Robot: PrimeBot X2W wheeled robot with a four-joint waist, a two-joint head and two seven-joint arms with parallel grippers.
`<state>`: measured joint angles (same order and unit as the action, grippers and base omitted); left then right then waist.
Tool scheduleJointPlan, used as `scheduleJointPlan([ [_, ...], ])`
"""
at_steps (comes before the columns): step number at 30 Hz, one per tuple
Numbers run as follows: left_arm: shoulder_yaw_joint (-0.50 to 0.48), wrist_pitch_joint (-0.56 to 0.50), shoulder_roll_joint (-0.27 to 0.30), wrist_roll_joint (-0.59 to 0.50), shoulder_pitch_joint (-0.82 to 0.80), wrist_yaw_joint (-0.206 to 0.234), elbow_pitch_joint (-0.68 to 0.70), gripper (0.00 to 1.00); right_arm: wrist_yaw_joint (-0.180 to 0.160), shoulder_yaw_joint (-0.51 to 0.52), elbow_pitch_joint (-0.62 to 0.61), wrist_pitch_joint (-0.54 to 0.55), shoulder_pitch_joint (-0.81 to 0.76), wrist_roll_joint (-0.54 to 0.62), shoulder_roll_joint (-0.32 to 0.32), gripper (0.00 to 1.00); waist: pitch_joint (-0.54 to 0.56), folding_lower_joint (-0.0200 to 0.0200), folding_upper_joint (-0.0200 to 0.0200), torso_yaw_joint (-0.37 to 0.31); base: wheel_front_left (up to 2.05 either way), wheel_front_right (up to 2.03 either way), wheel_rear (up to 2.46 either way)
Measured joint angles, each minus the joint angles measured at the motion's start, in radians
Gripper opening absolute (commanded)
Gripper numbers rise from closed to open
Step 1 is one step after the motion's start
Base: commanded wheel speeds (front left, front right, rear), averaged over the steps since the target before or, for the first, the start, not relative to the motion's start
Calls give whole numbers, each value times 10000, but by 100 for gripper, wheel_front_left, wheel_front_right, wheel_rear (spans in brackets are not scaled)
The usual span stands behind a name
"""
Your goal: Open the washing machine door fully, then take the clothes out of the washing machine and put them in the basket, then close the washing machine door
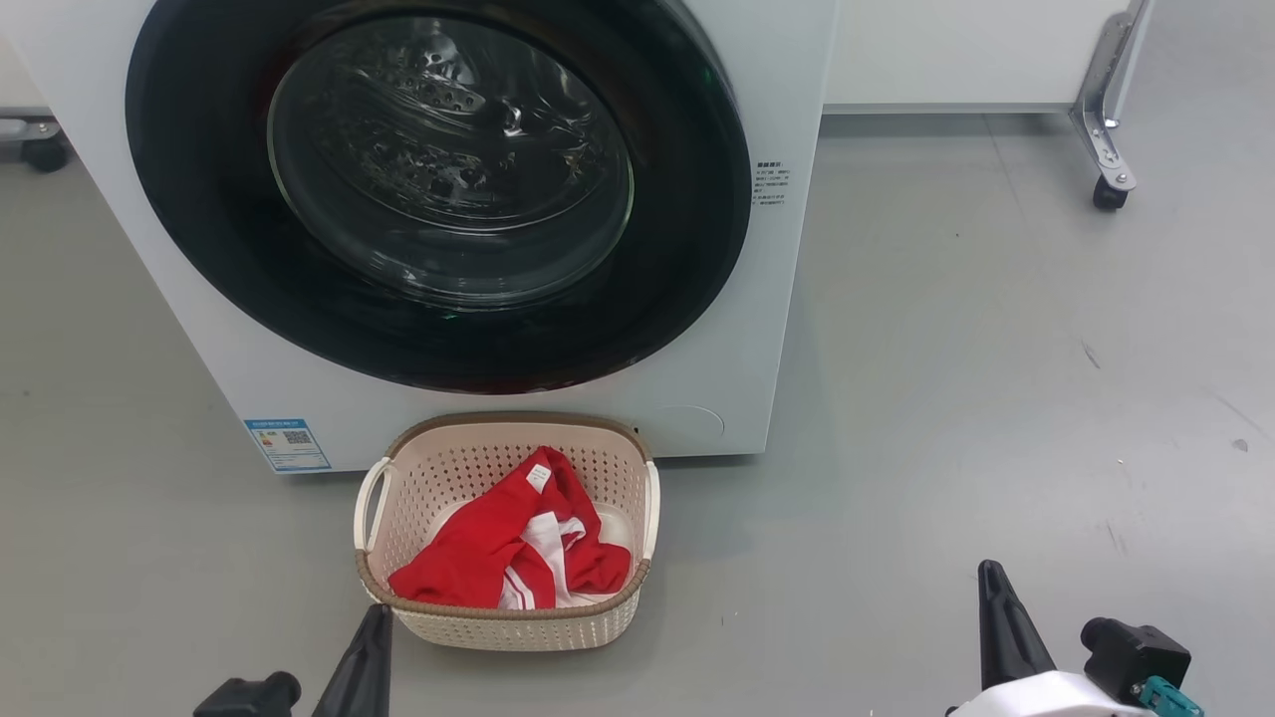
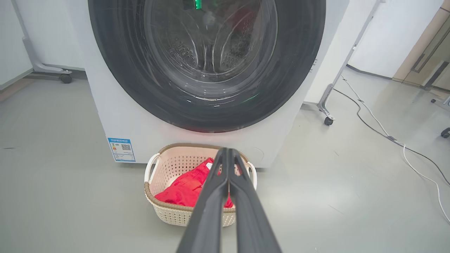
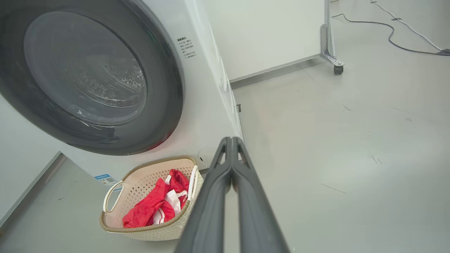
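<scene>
Washing machine door closed. Clothes in basket, on floor just in front of door. Left gripper: fingers together, empty, by basket's near-left corner. Right gripper: same, well to basket's right.

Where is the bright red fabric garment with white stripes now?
The red garment lies inside the cream perforated plastic basket, low and left of centre in the head view, on the floor before the white washing machine, below its black-rimmed round door.
</scene>
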<state>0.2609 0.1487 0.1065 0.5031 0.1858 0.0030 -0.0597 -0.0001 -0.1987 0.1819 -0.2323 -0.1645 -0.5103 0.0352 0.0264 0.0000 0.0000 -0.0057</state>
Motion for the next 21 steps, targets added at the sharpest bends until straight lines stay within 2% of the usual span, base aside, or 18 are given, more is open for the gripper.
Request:
scheduleJointPlan([
  [21,-591,-430,-31,2389,-238,-86,-207,0,163,573,-10,604,219,-2405,75,0,-71,0,0,12,0,0,0],
])
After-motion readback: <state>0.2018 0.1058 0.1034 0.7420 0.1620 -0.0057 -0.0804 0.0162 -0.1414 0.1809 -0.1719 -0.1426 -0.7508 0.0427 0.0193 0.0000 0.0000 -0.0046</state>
